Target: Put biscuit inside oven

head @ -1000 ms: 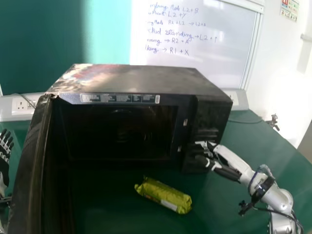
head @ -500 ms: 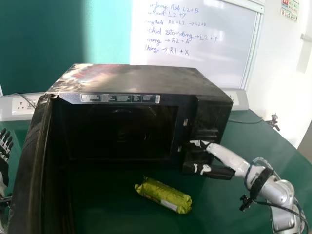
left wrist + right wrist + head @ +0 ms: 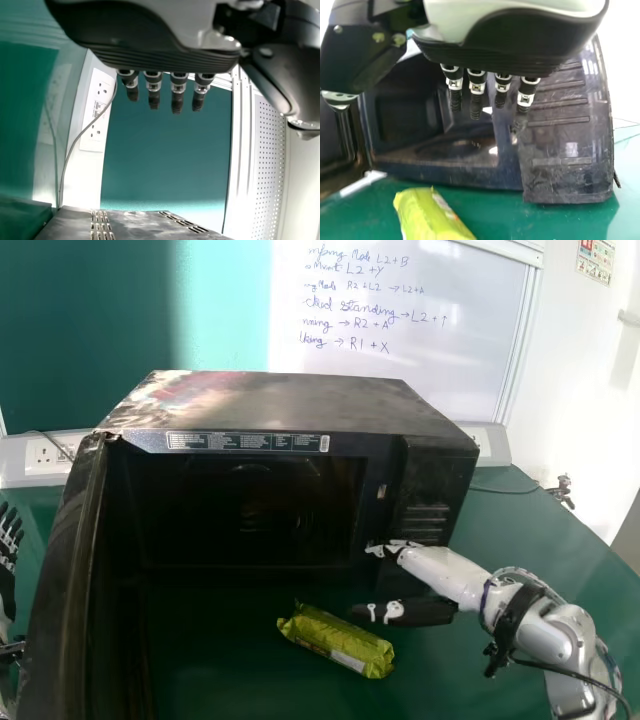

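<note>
While bringing the right hand (image 3: pixel 438 571) down toward the biscuit (image 3: pixel 338 642), keeping fingers straight and open. Probably nearing a grasp, not yet loading the oven (image 3: pixel 290 405).

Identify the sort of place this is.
Likely a robotics lab or workshop: a white whiteboard with handwritten button-combination notes, a white wall socket panel, and a scuffed black box-shaped microwave oven on a green tabletop.

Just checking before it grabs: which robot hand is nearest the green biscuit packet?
The right hand, close to the packet before the oven; the left hand is farther off, on the other side of the open door.
</note>
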Robot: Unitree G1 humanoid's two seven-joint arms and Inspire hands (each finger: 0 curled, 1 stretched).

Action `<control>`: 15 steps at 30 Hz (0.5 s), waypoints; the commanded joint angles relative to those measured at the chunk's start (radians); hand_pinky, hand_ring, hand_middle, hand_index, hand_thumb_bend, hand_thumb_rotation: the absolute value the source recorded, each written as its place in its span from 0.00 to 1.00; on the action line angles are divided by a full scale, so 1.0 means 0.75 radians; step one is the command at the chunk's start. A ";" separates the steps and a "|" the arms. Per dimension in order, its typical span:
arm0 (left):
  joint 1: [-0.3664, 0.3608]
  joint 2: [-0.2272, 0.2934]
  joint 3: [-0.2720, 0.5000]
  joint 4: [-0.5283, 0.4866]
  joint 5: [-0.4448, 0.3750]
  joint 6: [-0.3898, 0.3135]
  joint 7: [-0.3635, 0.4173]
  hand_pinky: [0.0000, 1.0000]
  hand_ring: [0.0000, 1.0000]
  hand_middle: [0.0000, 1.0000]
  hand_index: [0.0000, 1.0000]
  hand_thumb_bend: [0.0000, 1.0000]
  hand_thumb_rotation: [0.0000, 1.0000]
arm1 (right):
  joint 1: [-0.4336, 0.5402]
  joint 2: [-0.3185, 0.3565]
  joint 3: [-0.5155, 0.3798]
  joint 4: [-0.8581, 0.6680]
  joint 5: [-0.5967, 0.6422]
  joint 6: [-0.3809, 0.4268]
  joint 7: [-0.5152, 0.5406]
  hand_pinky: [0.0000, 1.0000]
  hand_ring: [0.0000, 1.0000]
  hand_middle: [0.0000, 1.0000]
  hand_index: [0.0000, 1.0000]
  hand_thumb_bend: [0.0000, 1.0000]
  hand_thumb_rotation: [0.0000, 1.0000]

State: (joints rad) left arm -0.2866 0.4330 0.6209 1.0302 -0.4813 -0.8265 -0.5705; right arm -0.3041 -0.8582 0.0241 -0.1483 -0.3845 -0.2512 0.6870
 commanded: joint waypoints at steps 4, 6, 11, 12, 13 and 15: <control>0.046 -0.065 0.000 0.032 -0.010 -0.004 0.006 0.74 0.77 0.76 0.79 0.79 0.66 | -0.026 -0.038 0.055 -0.080 -0.059 0.033 0.063 0.85 0.90 0.91 0.94 1.00 0.57; 0.047 -0.066 -0.002 0.030 -0.003 -0.009 0.017 0.74 0.77 0.76 0.79 0.79 0.66 | -0.029 -0.041 0.067 -0.107 -0.070 0.050 0.087 0.84 0.89 0.90 0.93 1.00 0.57; 0.048 -0.068 -0.003 0.027 -0.004 -0.010 0.020 0.74 0.77 0.76 0.79 0.77 0.66 | -0.050 -0.047 0.104 -0.132 -0.105 0.045 0.122 0.84 0.88 0.89 0.92 1.00 0.59; 0.048 -0.067 -0.003 0.027 -0.003 -0.011 0.021 0.74 0.77 0.76 0.79 0.77 0.66 | -0.054 -0.048 0.111 -0.138 -0.118 0.044 0.125 0.84 0.88 0.89 0.92 1.00 0.59; 0.049 -0.067 -0.004 0.027 -0.003 -0.011 0.021 0.74 0.77 0.76 0.79 0.77 0.67 | -0.059 -0.046 0.116 -0.145 -0.127 0.050 0.133 0.84 0.87 0.89 0.92 1.00 0.59; 0.050 -0.067 -0.003 0.024 -0.007 -0.009 0.013 0.74 0.78 0.76 0.80 0.78 0.66 | -0.069 -0.043 0.125 -0.157 -0.138 0.065 0.151 0.84 0.88 0.89 0.92 1.00 0.58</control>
State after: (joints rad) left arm -0.2850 0.4310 0.6207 1.0244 -0.4802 -0.8271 -0.5570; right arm -0.3354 -0.8829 0.1075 -0.2534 -0.4831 -0.2098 0.7889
